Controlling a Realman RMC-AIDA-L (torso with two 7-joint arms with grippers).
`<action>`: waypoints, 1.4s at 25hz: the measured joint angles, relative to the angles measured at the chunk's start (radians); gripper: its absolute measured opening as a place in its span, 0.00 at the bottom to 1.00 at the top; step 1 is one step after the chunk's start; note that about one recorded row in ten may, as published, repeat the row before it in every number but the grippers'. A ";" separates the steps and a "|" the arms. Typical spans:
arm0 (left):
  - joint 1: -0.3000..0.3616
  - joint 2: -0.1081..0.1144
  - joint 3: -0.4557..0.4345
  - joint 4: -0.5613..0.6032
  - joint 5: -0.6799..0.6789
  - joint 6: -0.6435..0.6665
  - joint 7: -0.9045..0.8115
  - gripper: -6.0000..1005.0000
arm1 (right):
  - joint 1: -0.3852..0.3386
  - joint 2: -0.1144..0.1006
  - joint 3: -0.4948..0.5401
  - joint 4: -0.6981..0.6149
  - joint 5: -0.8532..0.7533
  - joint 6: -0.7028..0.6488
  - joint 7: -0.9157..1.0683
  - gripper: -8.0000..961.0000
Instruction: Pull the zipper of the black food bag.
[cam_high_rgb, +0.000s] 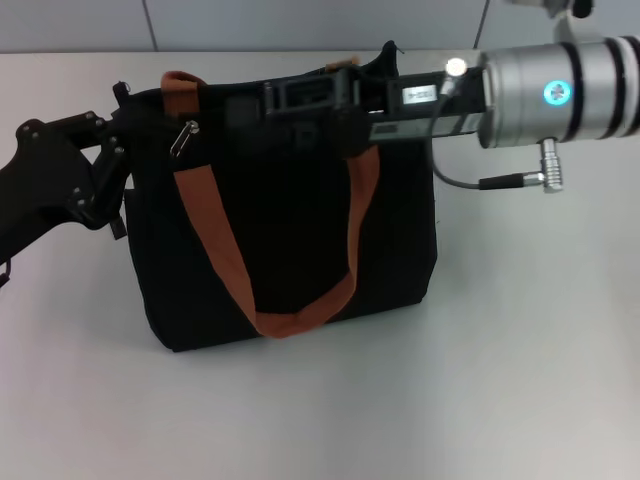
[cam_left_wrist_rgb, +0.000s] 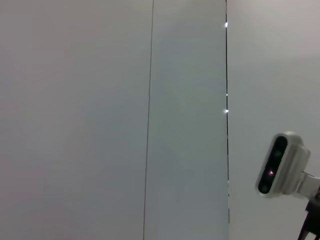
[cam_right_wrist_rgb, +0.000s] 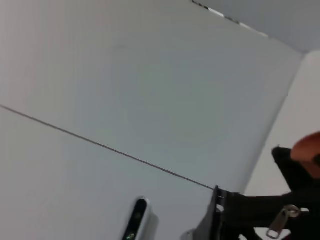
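The counter (cam_high_rgb: 520, 380) lies bare and pale nearest the camera, and on it stands the bag (cam_high_rgb: 290, 240), a big boxy black tote set a little left of centre, upright, with a brown-orange strap (cam_high_rgb: 300, 320) looping down its front face. It looks soft and light, fabric that will sag or slide if tugged without something bracing it, so one end should be held while the other is pulled. Farther back, at the bag's top left corner, hangs the zipper (cam_high_rgb: 185, 138), a small silver slider with a long pull tab dangling just beside where the strap goes over the edge (in the right wrist view the same tab (cam_right_wrist_rgb: 278, 225) shows low in the corner against black cloth). The tab is the place to take hold: thin, smooth metal, likely slippery, wanting a pinch across its flat faces and a pull along the zip line, not upward. The left gripper (cam_high_rgb: 105, 170) is at the bag's left edge, against or very near the fabric by the zipper; whether its fingers are spread or closed on anything, I cannot tell. The right gripper (cam_high_rgb: 300, 100) reaches along the top edge at the back, dark against the dark bag, and its fingers cannot be made out. Beyond lies the wall, and the left wrist view shows a camera mounted on the right arm.
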 joint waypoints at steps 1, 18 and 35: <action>0.000 0.000 0.000 0.000 0.000 0.000 0.002 0.05 | 0.006 0.002 -0.022 0.000 0.000 0.025 0.029 0.51; 0.007 0.000 0.001 -0.001 0.000 0.001 0.013 0.05 | 0.069 0.012 -0.053 0.068 0.009 0.147 0.068 0.45; 0.005 -0.001 0.002 -0.008 0.000 0.000 0.013 0.06 | 0.106 0.012 -0.066 0.132 0.015 0.193 0.058 0.34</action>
